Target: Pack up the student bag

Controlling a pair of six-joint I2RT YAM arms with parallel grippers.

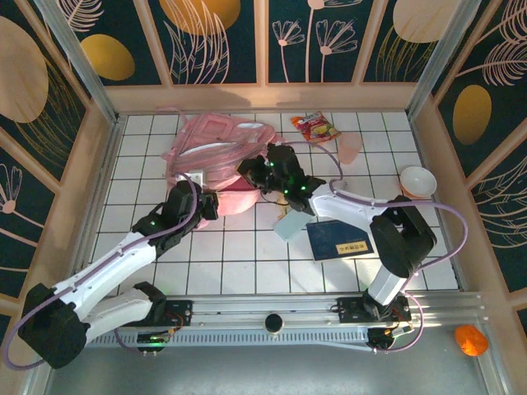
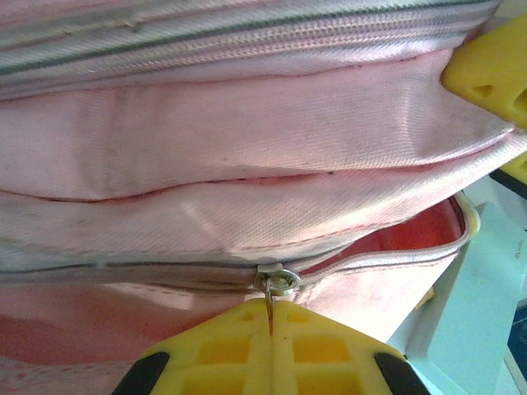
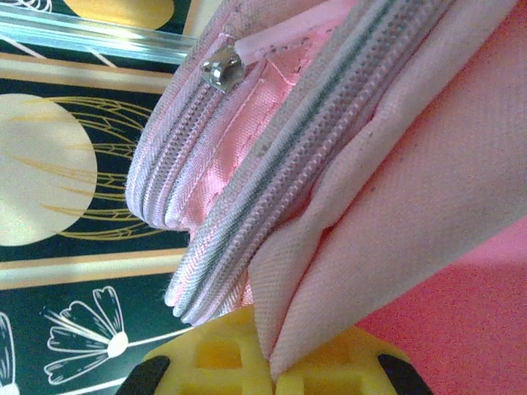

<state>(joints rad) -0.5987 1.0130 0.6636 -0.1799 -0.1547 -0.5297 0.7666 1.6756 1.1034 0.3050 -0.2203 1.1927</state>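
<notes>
- So the big soft pink fabric backpack [image 1: 216, 146] is lying on the white tiled table [image 1: 247, 263], and both arms are reaching right onto it.
- Left gripper [image 2: 270, 319]: its yellow fingers are pinched fully together on the little metal zipper pull [image 2: 277, 284] at the backpack's near edge. The zip next to the pull is parted and you can see darker pink lining inside.
- Right gripper [image 3: 270, 366]: also clamped tight, with a fold of the backpack's pink cloth caught between its yellow fingers on the backpack's right side. A grey-toothed zipper with a silver slider [image 3: 221, 67] runs just beside that fold.
- A red and yellow snack packet [image 1: 315, 126] sits just off the backpack's far-right corner.
- A pale pink round thing [image 1: 352, 146] is a bit further right of the backpack, honestly can't tell what it is.
- A dark blue booklet [image 1: 338, 239] and a light blue card [image 1: 290, 226] lie flat right beside each other, off the backpack's near-right side.
- A white bowl [image 1: 417, 181] sits well apart from the backpack, out to its right.
</notes>
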